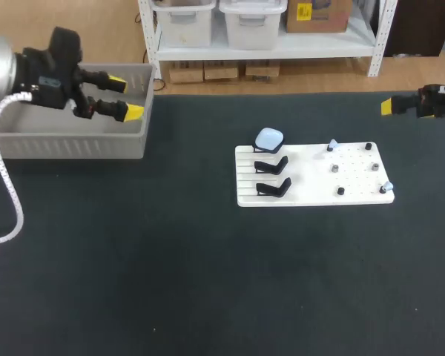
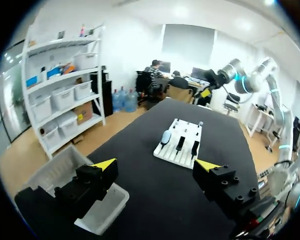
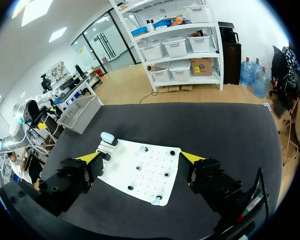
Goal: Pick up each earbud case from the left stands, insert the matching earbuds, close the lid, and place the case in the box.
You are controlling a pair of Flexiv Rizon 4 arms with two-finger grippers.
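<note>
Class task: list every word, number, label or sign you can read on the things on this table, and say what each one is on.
None can be read.
The white board, the earbud case, the black stands and the grey box show no legible print in any view.

1. Robot lab, bench-test setup.
2. Two robot arms, left arm [image 1: 4, 70] and right arm [image 1: 439, 101], reach in over one black-matted table [image 1: 170, 282].
3. White peg board [image 1: 356, 185] with black stands [image 1: 273, 187] sits mid-table; grey box [image 1: 74, 141] at the table's far left corner.
</note>
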